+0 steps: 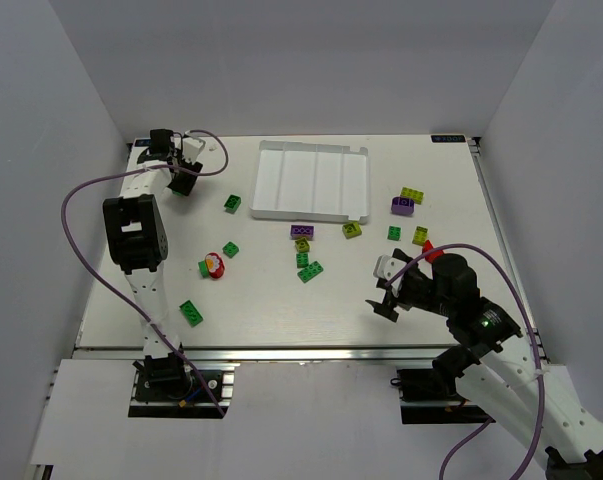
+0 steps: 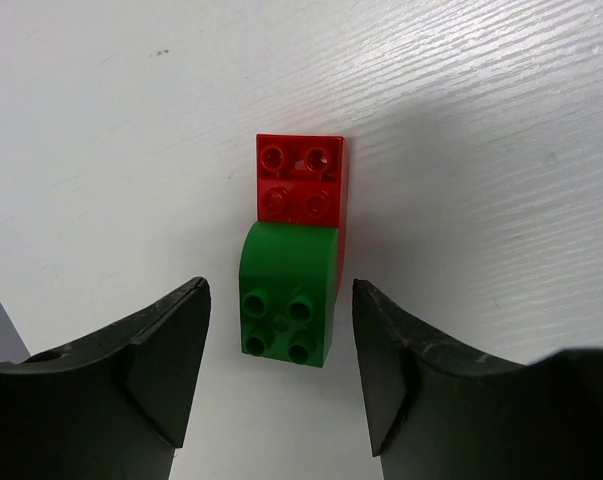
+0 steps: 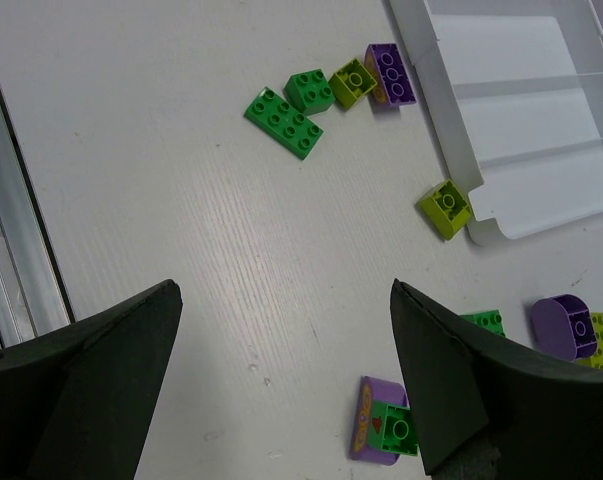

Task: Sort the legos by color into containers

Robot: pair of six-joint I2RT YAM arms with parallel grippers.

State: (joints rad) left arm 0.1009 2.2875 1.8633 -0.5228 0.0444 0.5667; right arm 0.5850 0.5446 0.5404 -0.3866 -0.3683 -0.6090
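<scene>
In the left wrist view a green brick (image 2: 284,300) joined to a red brick (image 2: 301,178) lies on the table. My left gripper (image 2: 279,292) is open and straddles the green one, with a gap on each side. From above, the left gripper (image 1: 184,176) sits at the far left and hides that pair. The white tray (image 1: 311,175) holds no bricks in its compartments. Loose legos lie in front of it: purple (image 1: 302,231), yellow-green (image 1: 352,229) and green (image 1: 311,271). My right gripper (image 1: 384,290) hangs open over bare table, holding nothing.
More bricks lie scattered: green (image 1: 233,204), green (image 1: 191,313), a red-and-white piece (image 1: 213,265), purple (image 1: 403,206) and red (image 1: 427,246). A purple-and-green piece (image 3: 379,420) lies beside the right finger. The tray corner (image 3: 521,215) is at the upper right of the right wrist view.
</scene>
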